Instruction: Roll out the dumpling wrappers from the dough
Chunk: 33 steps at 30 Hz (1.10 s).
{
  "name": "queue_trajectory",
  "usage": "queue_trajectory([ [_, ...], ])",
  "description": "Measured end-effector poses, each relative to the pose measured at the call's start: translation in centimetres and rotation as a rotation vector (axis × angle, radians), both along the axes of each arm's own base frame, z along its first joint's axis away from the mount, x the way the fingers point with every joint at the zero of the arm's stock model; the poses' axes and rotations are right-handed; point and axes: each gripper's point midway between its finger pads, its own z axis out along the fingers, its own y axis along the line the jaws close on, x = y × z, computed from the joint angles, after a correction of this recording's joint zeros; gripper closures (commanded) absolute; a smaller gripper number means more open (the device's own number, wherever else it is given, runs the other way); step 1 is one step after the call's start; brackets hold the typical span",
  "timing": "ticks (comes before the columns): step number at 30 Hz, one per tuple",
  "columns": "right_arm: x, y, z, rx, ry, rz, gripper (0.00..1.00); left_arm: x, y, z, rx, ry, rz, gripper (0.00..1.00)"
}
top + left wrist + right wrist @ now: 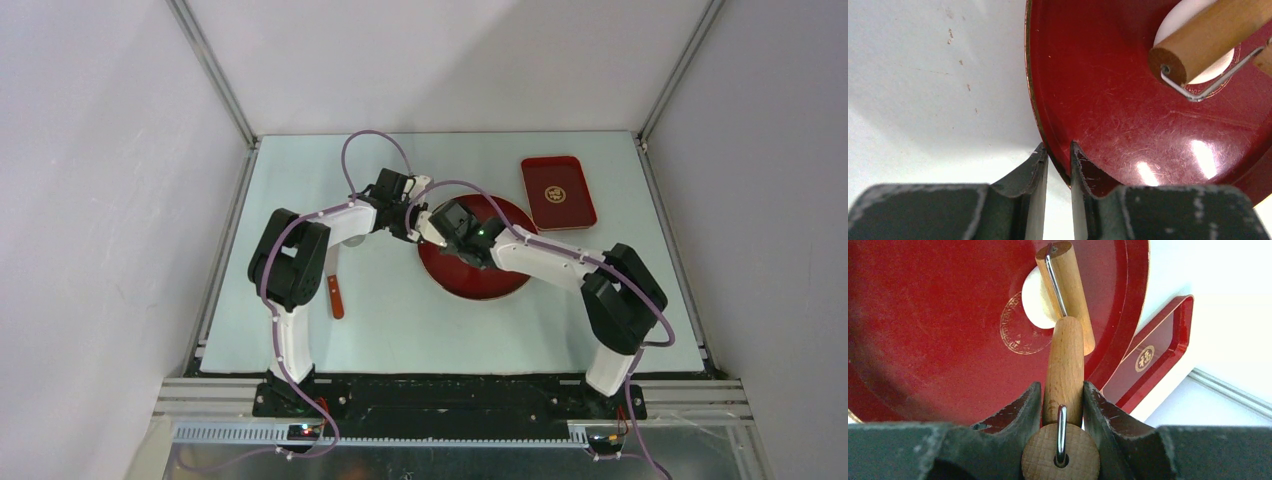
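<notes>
rolling step, i'd say. right hand (1062,390) is clenched on the roller (1075,300) handle, with the barrel resting on the dough (1034,302) near the middle of the red plate (1108,110). left hand (1058,148) pinches the plate's rim, one finger on each side, probably steadying it on the desk. next move wants even downward pressure and a smooth push across the dough so it thins out without the plate sliding.
</notes>
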Motion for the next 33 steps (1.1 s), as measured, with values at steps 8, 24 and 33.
queue_trajectory([
  [8, -0.9, 0.1, -0.7, -0.038, -0.026, 0.036, 1.0, 0.0, 0.0, 0.0, 0.0, 0.0, 0.0, 0.76],
  [24, -3.2, 0.4, -1.2, -0.051, -0.04, 0.093, 1.0, 0.0, 0.0, 0.0, 0.0, 0.001, 0.001, 0.76],
  [33, -3.7, 0.4, -1.4, -0.03, -0.032, 0.097, 1.0, 0.0, 0.0, 0.0, 0.0, 0.001, 0.001, 0.76],
])
